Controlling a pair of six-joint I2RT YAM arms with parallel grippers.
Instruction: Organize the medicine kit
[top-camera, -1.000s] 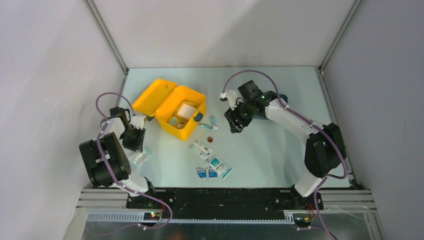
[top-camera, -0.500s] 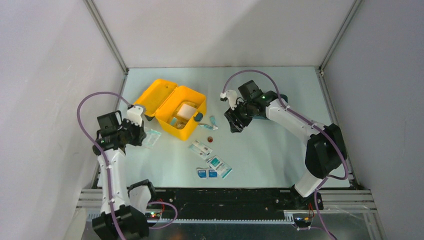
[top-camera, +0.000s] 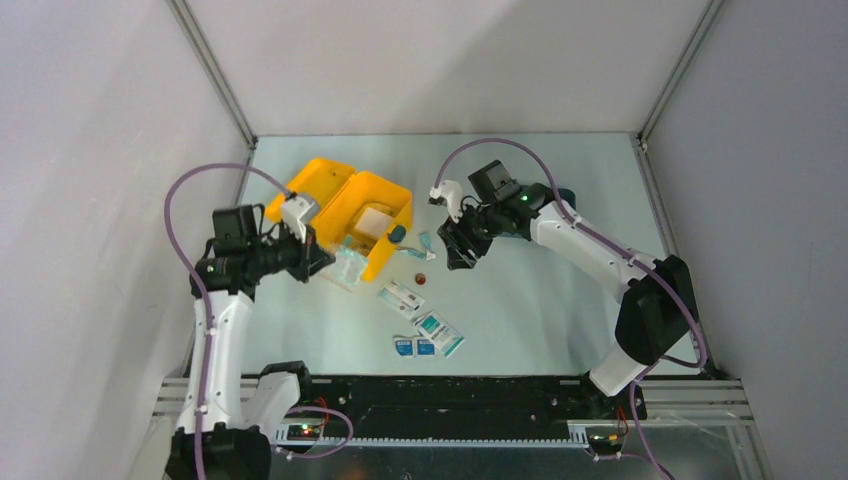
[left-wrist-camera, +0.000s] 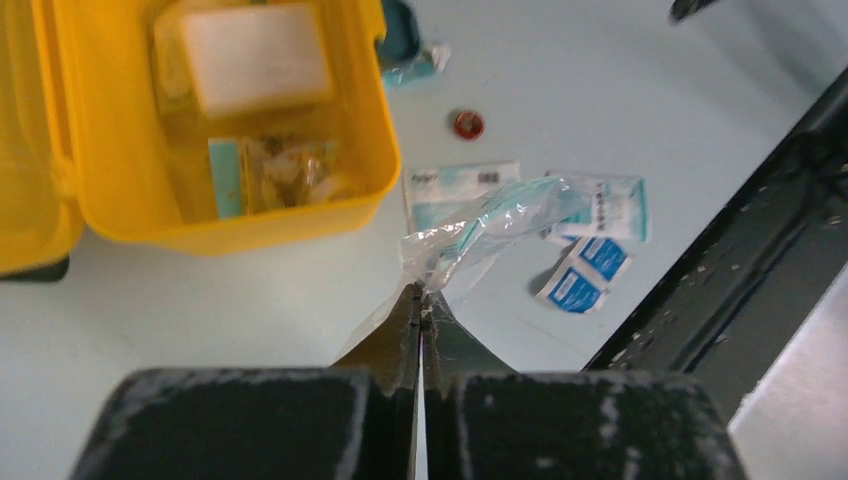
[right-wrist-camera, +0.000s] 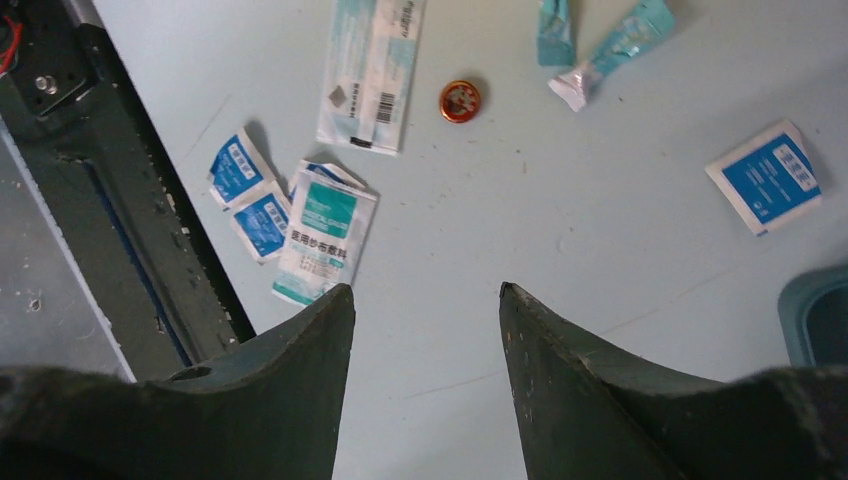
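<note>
We're looking at the medicine kit (left-wrist-camera: 250, 215), a glossy hard yellow plastic box with rounded corners. It sits left of centre on the pale, matt table (top-camera: 540, 300), mouth up, its lid flat open toward the left wall. In the top view its long axis runs on a slant from near-left to far-right, along the hinge. Inside we see a white square pad (left-wrist-camera: 255, 55) and a crinkly clear pouch of small bits.

The left arm stands tall from its base, forearm roughly level and reaching right. The left gripper (left-wrist-camera: 420, 300) is pinched tight on the corner of a thin, wrinkled clear bag (left-wrist-camera: 490, 225), which hangs just off the kit's near wall, above the table.

The right arm bends at the elbow and reaches left toward the middle. The right gripper (right-wrist-camera: 425, 290) points down with its jaws spread and nothing between them, hovering over bare table right of the kit.

Below it we spot flat foil sachets (right-wrist-camera: 250, 195) in blue and white, a long printed packet (right-wrist-camera: 370, 70), a small round red cap (right-wrist-camera: 460, 100) and the rounded corner of a teal tray (right-wrist-camera: 820, 315).
</note>
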